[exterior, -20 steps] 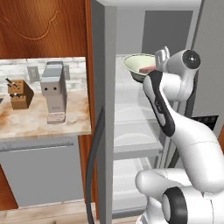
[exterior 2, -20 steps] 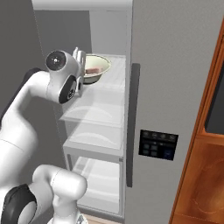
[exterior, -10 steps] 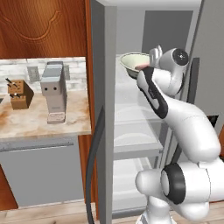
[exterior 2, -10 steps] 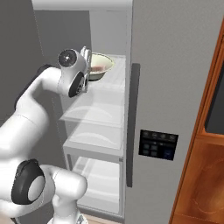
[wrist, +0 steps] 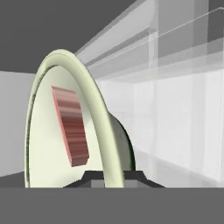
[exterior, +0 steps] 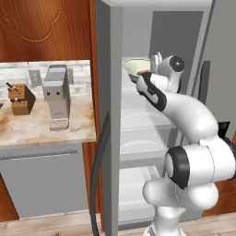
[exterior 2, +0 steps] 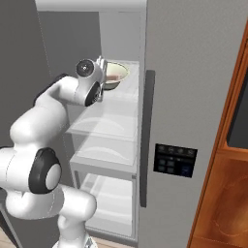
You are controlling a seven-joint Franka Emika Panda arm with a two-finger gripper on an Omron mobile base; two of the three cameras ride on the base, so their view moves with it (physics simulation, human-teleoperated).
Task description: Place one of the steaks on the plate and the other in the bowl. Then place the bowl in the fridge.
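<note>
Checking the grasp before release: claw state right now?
Claw: closed on the rim of the bowl, which carries a steak, at the top shelf of the fridge.

The bowl [wrist: 65, 109] is pale greenish-white; the steak [wrist: 70, 127] in it is deep red with fine stripes. The fridge [exterior 2: 193, 87] is grey with a dark dispenser panel [exterior 2: 174, 160]. The arm [exterior: 184, 110] is white with dark joints.

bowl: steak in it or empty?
Steak in it. The hand view shows a red steak lying inside the bowl, whose rim the gripper pinches.
</note>
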